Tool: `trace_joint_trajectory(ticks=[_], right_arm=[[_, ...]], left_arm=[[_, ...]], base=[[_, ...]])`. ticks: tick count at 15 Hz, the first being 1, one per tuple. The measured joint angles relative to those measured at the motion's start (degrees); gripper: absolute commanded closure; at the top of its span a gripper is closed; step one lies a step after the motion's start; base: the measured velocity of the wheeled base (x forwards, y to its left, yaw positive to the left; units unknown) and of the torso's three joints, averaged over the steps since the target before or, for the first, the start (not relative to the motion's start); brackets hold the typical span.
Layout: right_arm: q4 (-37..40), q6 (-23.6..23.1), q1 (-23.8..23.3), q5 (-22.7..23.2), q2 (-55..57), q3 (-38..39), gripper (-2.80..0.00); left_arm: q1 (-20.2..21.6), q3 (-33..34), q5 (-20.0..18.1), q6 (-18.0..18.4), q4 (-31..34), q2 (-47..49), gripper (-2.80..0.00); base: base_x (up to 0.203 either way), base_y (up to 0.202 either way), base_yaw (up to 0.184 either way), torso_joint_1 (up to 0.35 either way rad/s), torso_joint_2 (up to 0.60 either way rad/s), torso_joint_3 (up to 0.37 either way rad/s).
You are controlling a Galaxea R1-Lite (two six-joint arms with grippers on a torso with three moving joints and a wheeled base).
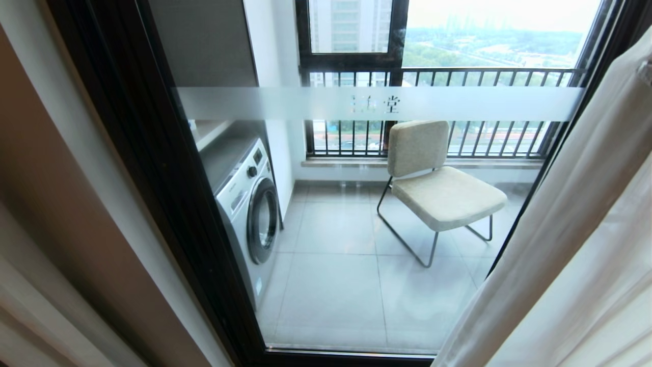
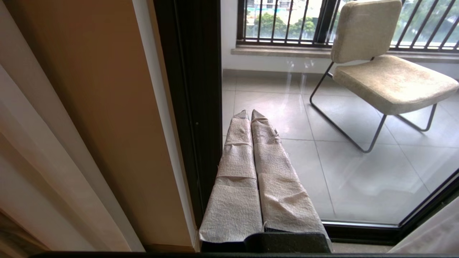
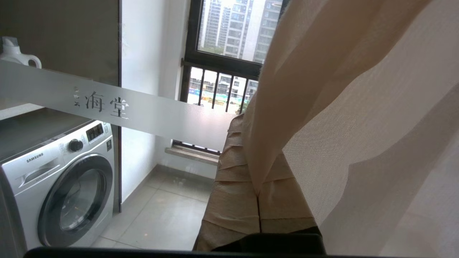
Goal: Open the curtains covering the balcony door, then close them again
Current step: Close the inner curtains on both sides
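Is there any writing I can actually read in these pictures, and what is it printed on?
"海堂": on the frosted band across the glass balcony door, clearest in the right wrist view; a small mark before it is too blurred to read.
"SAMSUNG": on the washing machine, upper left of its front panel.
Digits on the washing machine's display: too small to read.
Nothing readable on the chair or the curtains.

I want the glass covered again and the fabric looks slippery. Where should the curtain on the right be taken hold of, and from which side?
Judging by its pose, pinch the curtain on its free leading edge beside the balcony door, coming from the glass side. That edge hangs as a loose fold, and the right end effector, shut, is already against it.
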Motion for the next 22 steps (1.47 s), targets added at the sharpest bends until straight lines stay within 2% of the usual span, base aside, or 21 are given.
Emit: trace_joint_trajectory(ticks=[3,11,13,16,18,20,22], right_arm=[[-0.2,-3.7,3.7,0.0,1.7,-1.8,0.00],[-0.4,-19.7,25.7,-0.2,6.3,-2.4,0.00],[-0.6,-22.2,29.5,-0.2,8.2,-3.1,0.00],[-0.4,-22.3,30.7,-0.3,10.1,-4.3,0.00],[-0.4,-22.1,29.4,-0.4,10.4,-4.7,0.00],[-0.4,-20.8,26.2,-0.3,10.4,-4.9,0.00],[-0.3,-18.7,20.9,-0.4,10.1,-5.5,0.00]], left_arm=[[0.0,0.0,0.0,0.0,0.0,0.0,0.00],[0.0,0.0,0.0,0.0,0.0,0.0,0.00],[0.0,0.0,0.0,0.0,0.0,0.0,0.00],[0.0,0.0,0.0,0.0,0.0,0.0,0.00],[0.0,0.0,0.0,0.0,0.0,0.0,0.00],[0.0,0.0,0.0,0.0,0.0,0.0,0.00],[0.0,0.0,0.0,0.0,0.0,0.0,0.00]], base=[[0.000,0.000,0.000,0.000,0.00,0.000],[0.000,0.000,0.000,0.000,0.00,0.000],[0.000,0.000,0.000,0.000,0.00,0.000],[0.000,0.000,0.000,0.000,0.00,0.000],[0.000,0.000,0.000,0.000,0.00,0.000],[0.000,0.000,0.000,0.000,0.00,0.000],[0.000,0.000,0.000,0.000,0.00,0.000]])
